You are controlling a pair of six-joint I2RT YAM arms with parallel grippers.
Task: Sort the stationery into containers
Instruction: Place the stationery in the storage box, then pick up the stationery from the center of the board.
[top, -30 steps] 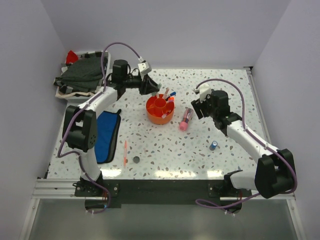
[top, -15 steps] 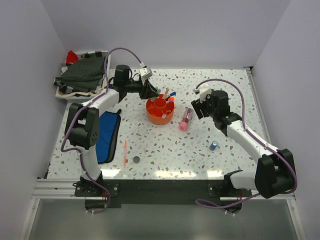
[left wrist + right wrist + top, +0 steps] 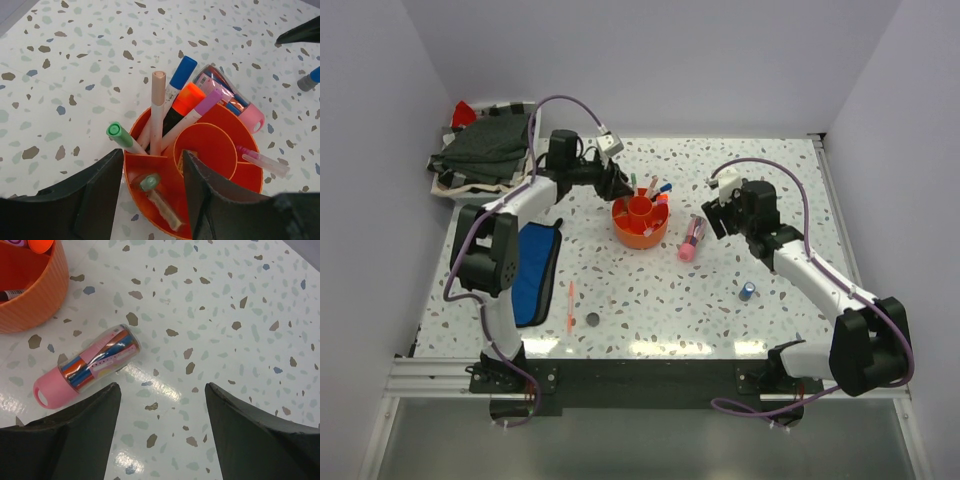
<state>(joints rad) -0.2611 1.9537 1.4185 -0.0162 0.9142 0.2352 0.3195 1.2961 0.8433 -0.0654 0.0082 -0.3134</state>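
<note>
Though spread wide, left gripper (image 3: pixel 152 162) empty.

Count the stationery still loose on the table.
4: pink tube right of the orange organiser, blue cylinder by the right arm, thin pen and dark disc beside the blue pouch. The arms could hide more.

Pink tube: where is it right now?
In the top view, the pink tube lies on the table just right of the orange organiser, near the right hand.
</note>
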